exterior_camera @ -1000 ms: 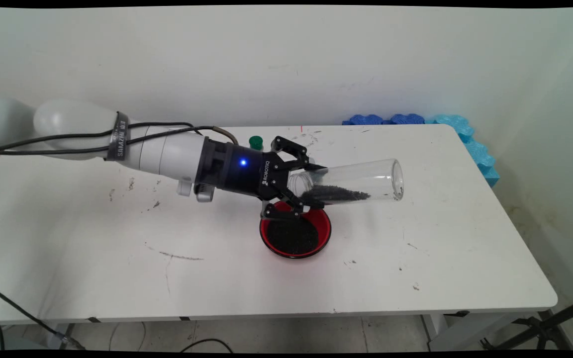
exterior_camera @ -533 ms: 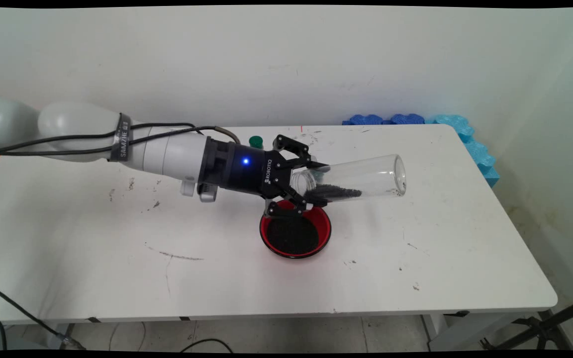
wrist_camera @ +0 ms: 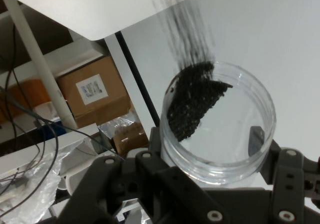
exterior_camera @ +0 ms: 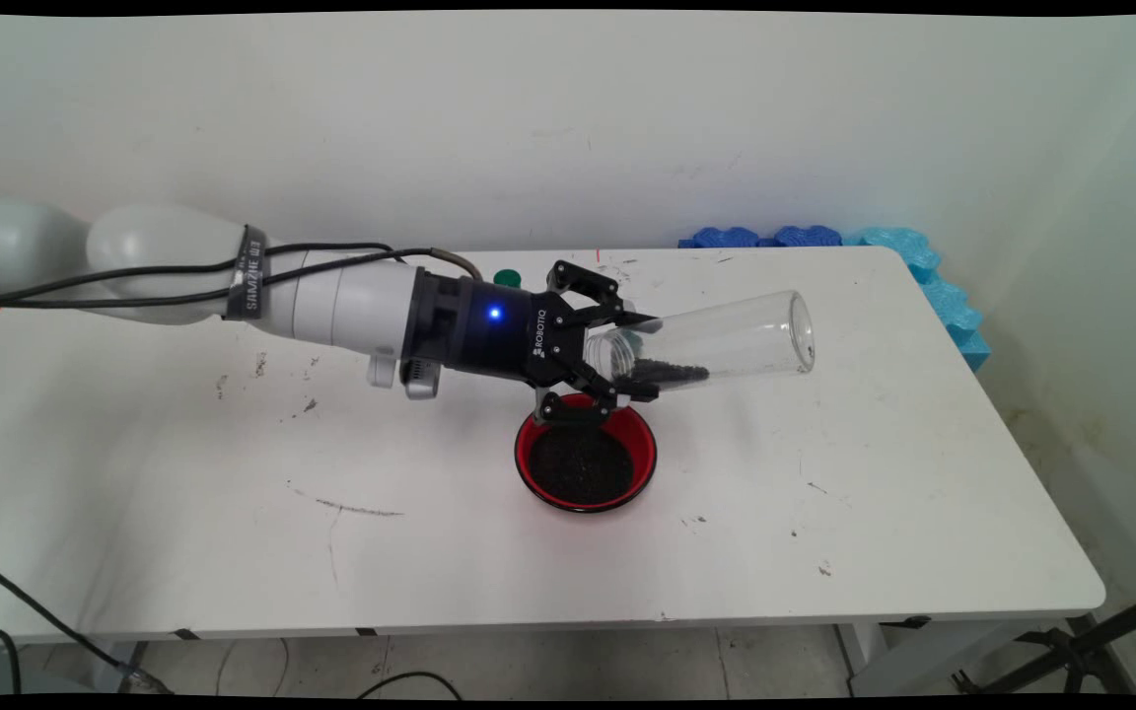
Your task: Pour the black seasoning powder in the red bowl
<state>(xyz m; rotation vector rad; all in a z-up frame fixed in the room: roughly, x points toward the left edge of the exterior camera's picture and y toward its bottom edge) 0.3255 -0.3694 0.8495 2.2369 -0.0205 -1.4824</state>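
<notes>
White arm (exterior_camera: 331, 301) comes in from the left, cables (exterior_camera: 134, 276) strapped along it, reaching low across the table (exterior_camera: 183, 513). Green cap (exterior_camera: 507, 278) sits on the table just behind the wrist. Black pincer (exterior_camera: 639, 355) is clamped on the mouth end of a clear jar (exterior_camera: 726, 340), jar lying nearly on its side, closed end pointing right and tilted slightly up. Black grains (exterior_camera: 667, 371) lie along the jar's lower wall near the mouth; hand view shows grains (wrist_camera: 192, 102) heaped inside the jar (wrist_camera: 235, 144) by its mouth. Red bowl (exterior_camera: 639, 442) with black rim sits on the table right under the pincer and jar mouth, holding a bed of black grains. Blue foam pieces (exterior_camera: 933, 286) line the table's far right corner and right edge, well apart from the jar.
</notes>
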